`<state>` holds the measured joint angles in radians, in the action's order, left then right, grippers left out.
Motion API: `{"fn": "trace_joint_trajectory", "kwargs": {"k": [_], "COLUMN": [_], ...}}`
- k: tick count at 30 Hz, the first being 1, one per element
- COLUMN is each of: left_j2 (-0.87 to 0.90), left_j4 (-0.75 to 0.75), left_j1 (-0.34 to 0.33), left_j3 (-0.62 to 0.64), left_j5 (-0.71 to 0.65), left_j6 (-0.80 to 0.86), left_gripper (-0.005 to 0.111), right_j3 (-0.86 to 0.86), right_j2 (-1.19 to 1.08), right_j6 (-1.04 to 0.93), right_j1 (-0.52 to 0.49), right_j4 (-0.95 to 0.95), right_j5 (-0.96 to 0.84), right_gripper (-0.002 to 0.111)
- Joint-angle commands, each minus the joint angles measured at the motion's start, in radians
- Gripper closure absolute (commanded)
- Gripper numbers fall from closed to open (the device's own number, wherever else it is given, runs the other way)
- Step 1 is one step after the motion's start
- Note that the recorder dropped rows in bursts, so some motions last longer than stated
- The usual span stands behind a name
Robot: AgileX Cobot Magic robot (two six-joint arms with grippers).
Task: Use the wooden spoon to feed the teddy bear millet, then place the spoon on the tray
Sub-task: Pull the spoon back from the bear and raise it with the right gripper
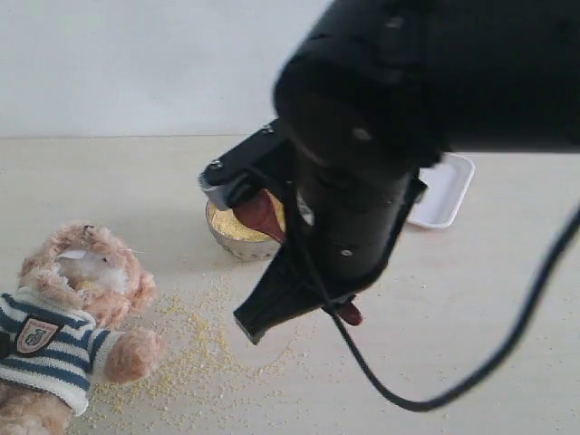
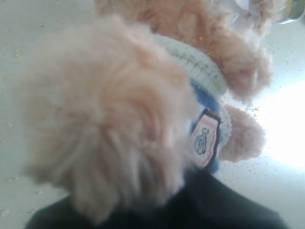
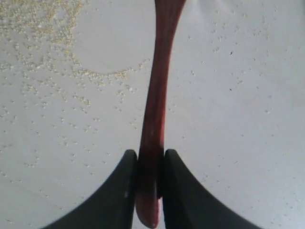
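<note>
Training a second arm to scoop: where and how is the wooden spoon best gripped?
Take the wooden spoon by the tail of its slim handle, coming in along it from that end, fingers pinching its two sides, as the right gripper does now; that likely keeps the oval bowl free for the millet.

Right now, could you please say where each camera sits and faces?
Exterior: off the arms, facing steel bowl, teddy bear, tray; right arm fills foreground.
Left wrist: pressed against the bear; dark robot part shows.
Right wrist: looks along right gripper clamping wooden spoon.
Shared: bear, exterior and left wrist; spoon, exterior and right wrist.
</note>
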<state>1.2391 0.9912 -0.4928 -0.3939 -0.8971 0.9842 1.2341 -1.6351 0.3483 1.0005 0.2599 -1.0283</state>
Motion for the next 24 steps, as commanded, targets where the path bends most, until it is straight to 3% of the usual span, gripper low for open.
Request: {"fn": "trace_joint_trajectory", "kwargs": {"k": [1, 8, 14, 19, 24], "left_j2": [-0.003, -0.003, -0.003, -0.003, -0.003], "left_j4": [0.014, 0.014, 0.014, 0.014, 0.014], "left_j1": [-0.003, -0.003, -0.003, -0.003, -0.003], "left_j3": [0.004, 0.004, 0.004, 0.004, 0.004], "left_j5": [-0.011, -0.011, -0.011, -0.011, -0.011], "left_j6": [0.005, 0.005, 0.005, 0.005, 0.005], "left_gripper": [0.102, 0.102, 0.102, 0.102, 0.102], "right_j3": [-0.175, -0.286, -0.302, -0.365, -0.345], "right_j2": [0.144, 0.272, 0.34, 0.37, 0.344], "right_j6": [0.061, 0.088, 0.04, -0.13, -0.148], "right_j1": [-0.049, -0.155, -0.306, -0.322, -0.322], "right_j4": [-0.022, -0.041, -0.276, -0.432, -0.346], "right_j5": [0.116, 0.102, 0.241, 0.365, 0.353], "right_gripper": [0.106, 0.106, 0.106, 0.106, 0.106]}}
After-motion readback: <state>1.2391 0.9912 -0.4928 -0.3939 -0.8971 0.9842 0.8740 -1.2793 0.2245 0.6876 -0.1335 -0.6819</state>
